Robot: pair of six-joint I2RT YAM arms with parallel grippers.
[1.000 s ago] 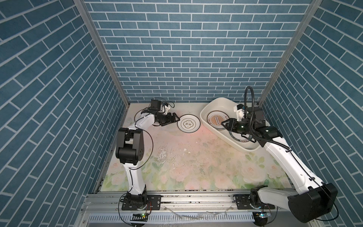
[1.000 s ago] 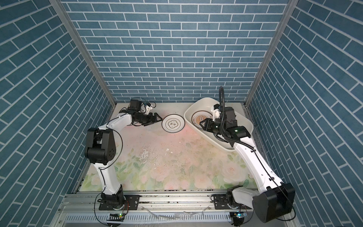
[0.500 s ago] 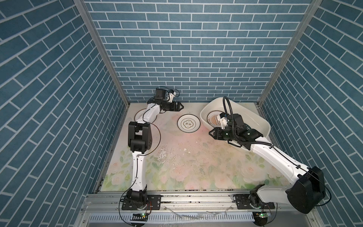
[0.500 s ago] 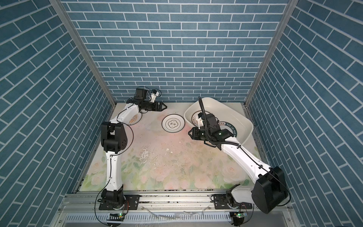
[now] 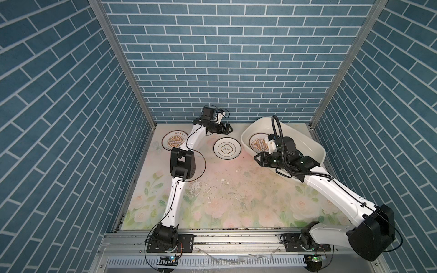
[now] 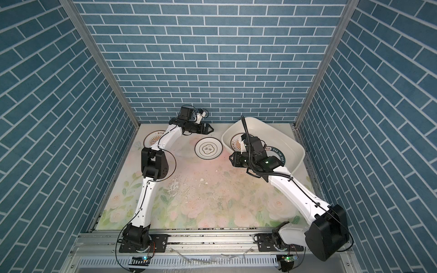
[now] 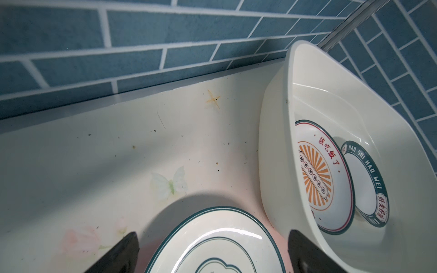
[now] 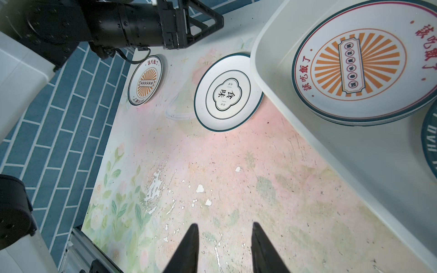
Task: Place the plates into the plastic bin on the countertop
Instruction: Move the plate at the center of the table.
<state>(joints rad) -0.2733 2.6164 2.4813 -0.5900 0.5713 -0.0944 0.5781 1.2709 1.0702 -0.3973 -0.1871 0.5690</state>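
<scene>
A quatrefoil plate (image 5: 227,148) and a sunburst plate (image 5: 173,141) lie on the countertop (image 5: 236,193).

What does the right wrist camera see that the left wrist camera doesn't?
Only the right wrist: a loose sunburst plate lying on the countertop, the left arm, and the worn patches. Only the left wrist: the bin's far corner and most of the lettered plate. Both: the bin, the binned sunburst plate, and the quatrefoil plate outside it.
</scene>
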